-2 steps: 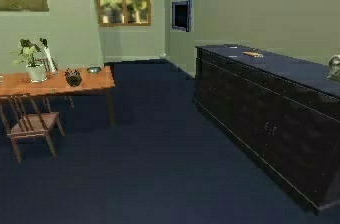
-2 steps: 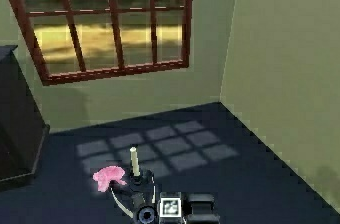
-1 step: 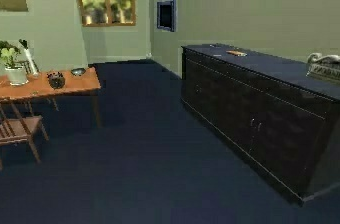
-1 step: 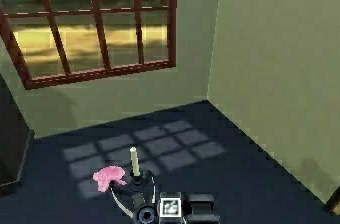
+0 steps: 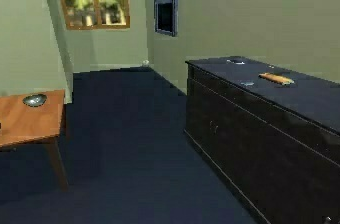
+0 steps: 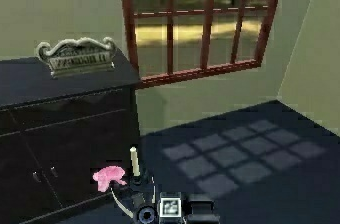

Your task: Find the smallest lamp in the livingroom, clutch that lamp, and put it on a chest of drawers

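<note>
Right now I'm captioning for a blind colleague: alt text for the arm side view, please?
A pink thing and a pale upright stick show at the arm's jaws, in front of a dark cabinet. Beyond are a red-framed window and dark blue floor.

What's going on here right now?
The Stretch's gripper is low in front of a dark cabinet. A small pink thing, perhaps the lamp, hangs at its fingers against the cabinet doors and seems held clear of the floor. A grey ornate piece sits on the cabinet top. Ahead, a wooden table stands at the forward view's left.
</note>
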